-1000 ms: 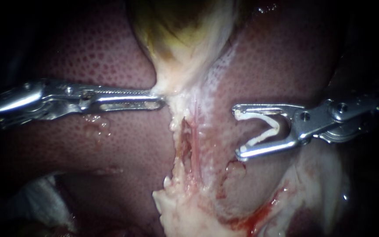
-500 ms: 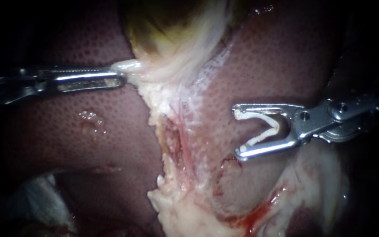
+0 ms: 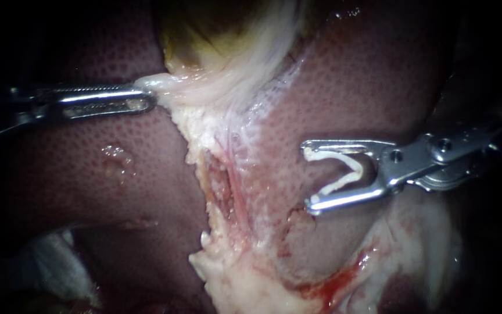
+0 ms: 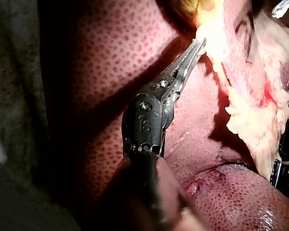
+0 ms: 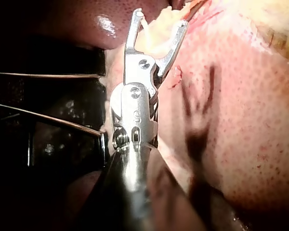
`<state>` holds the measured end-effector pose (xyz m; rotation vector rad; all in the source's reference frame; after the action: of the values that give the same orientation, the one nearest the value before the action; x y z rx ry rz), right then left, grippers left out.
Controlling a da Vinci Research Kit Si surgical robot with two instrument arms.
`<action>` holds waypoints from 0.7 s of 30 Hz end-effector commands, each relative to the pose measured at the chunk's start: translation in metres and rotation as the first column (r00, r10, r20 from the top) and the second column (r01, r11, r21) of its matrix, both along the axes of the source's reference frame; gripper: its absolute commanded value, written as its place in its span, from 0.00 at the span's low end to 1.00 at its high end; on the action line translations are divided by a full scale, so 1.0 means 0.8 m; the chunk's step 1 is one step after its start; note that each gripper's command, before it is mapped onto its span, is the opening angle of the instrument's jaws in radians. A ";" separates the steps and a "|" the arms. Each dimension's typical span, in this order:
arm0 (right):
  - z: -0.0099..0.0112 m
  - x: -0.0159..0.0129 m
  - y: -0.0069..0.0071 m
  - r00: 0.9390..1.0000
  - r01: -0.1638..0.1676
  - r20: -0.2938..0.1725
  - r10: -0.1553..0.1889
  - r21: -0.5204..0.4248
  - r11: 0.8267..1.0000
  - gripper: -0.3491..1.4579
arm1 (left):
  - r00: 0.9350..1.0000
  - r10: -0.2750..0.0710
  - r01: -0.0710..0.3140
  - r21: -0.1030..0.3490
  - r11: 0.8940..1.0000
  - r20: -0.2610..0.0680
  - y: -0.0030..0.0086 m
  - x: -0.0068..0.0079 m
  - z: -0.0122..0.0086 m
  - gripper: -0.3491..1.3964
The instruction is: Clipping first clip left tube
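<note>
Left instrument: slim steel shaft in from the left, lying across the dark red mottled liver. Jaws pressed together on a pale glistening tissue strand at the bottom of the yellow-green gallbladder. The strand runs taut from the jaw tips into the gallbladder's narrow end. The left wrist view agrees: left instrument has its serrated jaws closed with their tips buried in bright pale tissue.

Right instrument: steel shaft in from the right, jaws spread wide in a fork. A white V-shaped clip is seated between them, one leg end against each jaw, apex back toward the hinge, mouth open toward the centre. In the right wrist view the right instrument shows the same fork, with pale material between the jaws.

Task target: a thin reddish tube runs down inside the whitish dissected tissue band at centre, below the gallbladder. Only one tube reads clearly, so I can't tell whether it's the left one.

Clip vs tube: apart. The clip mouth sits over liver surface to the right of the band, roughly level with the tube, with a gap of bare tissue between them. Nothing lies inside the clip's mouth.

Red smear on the pale tissue below the right instrument.
</note>
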<state>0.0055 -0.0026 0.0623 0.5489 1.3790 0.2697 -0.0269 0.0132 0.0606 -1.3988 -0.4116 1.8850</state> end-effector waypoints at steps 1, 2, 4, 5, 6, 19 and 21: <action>0.0008 0.0009 -0.0006 1.000 0.003 0.006 -0.003 0.008 1.000 0.52 | 1.000 -0.001 0.001 -0.001 1.000 -0.001 0.0000 -0.0001 -0.0001 0.00; 0.0019 0.0020 -0.0013 1.000 0.008 0.008 -0.008 0.014 1.000 0.52 | 1.000 -0.001 0.001 -0.001 1.000 -0.001 0.0000 -0.0001 -0.0001 0.00; 0.0038 0.0040 -0.0025 1.000 0.012 0.012 -0.012 0.029 1.000 0.52 | 1.000 -0.002 0.002 -0.001 1.000 -0.002 -0.0001 -0.0002 -0.0002 0.00; 0.0052 0.0052 -0.0032 1.000 0.015 0.015 -0.015 0.034 0.999 0.52 | 1.000 -0.002 0.002 -0.001 1.000 -0.002 -0.0002 -0.0003 -0.0002 0.00; 0.0063 0.0062 -0.0038 1.000 0.020 0.020 -0.021 0.040 0.999 0.52 | 1.000 -0.002 0.002 -0.001 1.000 -0.002 -0.0002 -0.0003 -0.0002 0.00; 0.0179 0.0149 -0.0087 0.997 0.047 0.058 -0.053 0.095 0.994 0.52 | 1.000 -0.006 0.006 -0.002 1.000 -0.005 -0.0007 -0.0008 -0.0007 0.00; 0.0184 0.0158 -0.0090 0.997 0.054 0.055 -0.059 0.103 0.993 0.52 | 1.000 -0.004 0.004 -0.008 1.000 -0.007 -0.0008 -0.0008 -0.0007 0.00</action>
<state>0.0184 -0.0099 0.0771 0.6653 1.2957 0.3086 -0.0276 0.0127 0.0599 -1.3979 -0.4000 1.8890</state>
